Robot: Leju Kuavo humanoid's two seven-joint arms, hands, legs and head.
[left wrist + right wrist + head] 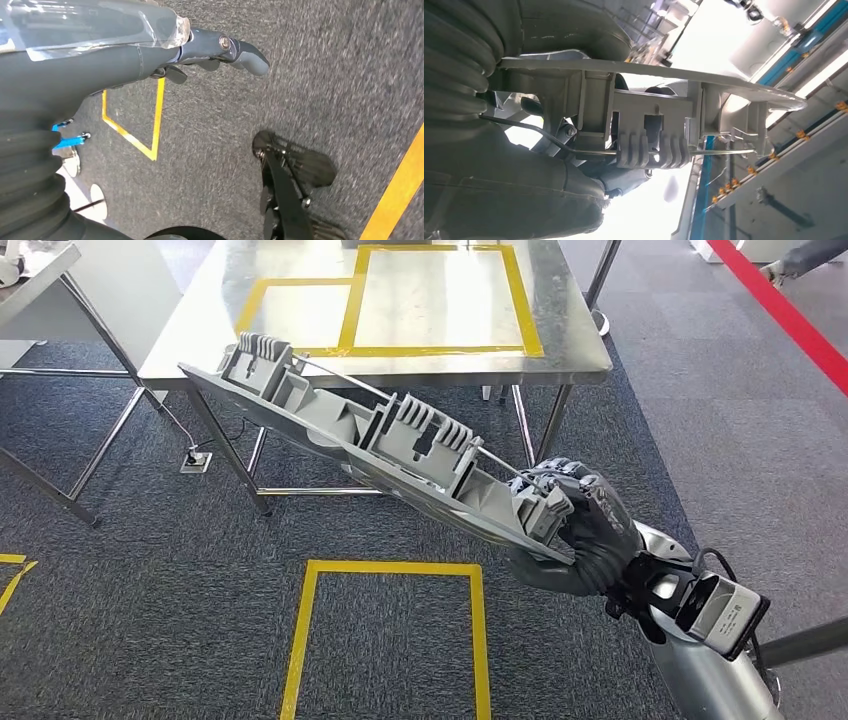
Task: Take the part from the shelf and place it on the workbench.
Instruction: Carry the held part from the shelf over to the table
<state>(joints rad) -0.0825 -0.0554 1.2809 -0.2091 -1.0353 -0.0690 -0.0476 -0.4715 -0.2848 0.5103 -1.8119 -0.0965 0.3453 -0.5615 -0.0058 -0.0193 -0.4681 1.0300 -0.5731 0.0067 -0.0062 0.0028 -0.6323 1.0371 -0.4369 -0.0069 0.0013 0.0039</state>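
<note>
My right hand (580, 530) grips one end of a long grey plastic part (370, 440) with ribbed clips and a thin metal rod along it. The part slants up and to the left, and its far end reaches the near edge of the steel workbench (400, 365), which is marked with yellow tape rectangles. In the right wrist view the same part (649, 125) stretches away from the right hand (499, 165) against a bright ceiling. My left hand (165, 50) hangs over the carpet, fingers loosely curled, holding nothing.
A yellow tape square (385, 635) marks the dark carpet in front of me. Another metal table (50, 290) stands at the far left. A red tape (790, 315) runs above the floor at the right, where a person's hand (790, 265) shows.
</note>
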